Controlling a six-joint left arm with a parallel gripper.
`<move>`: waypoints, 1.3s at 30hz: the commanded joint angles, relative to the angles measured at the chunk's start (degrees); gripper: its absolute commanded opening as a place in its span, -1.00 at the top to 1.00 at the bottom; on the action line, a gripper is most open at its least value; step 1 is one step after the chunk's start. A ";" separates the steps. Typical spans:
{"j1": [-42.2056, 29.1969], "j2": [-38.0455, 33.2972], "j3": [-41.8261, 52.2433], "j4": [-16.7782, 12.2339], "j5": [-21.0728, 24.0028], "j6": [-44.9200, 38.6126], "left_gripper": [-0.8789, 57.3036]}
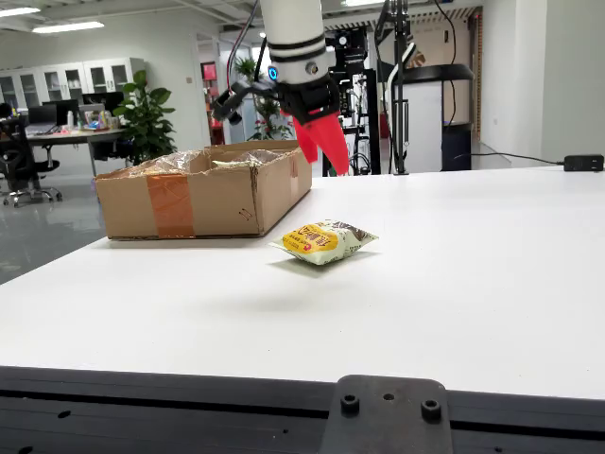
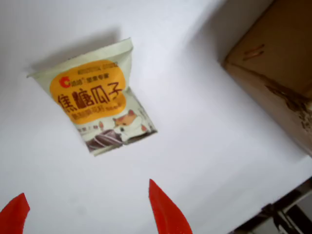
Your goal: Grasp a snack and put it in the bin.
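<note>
Hovering red fingers [image 1: 321, 142] spread apart, empty, above the snack packet [image 1: 326, 242].
Cardboard box [image 1: 203, 189] sat left on the white surface [image 1: 473, 265].

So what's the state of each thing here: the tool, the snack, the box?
Tool: open, empty, raised above the table.
Snack packet: sealed, lying on the table, not held.
Cardboard box: open on top, standing beside the packet, apart from it.

Table-edge view faces arm; wrist view looks down.
</note>
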 commanded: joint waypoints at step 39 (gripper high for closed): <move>2.40 12.19 -8.47 -0.06 1.24 0.44 -0.94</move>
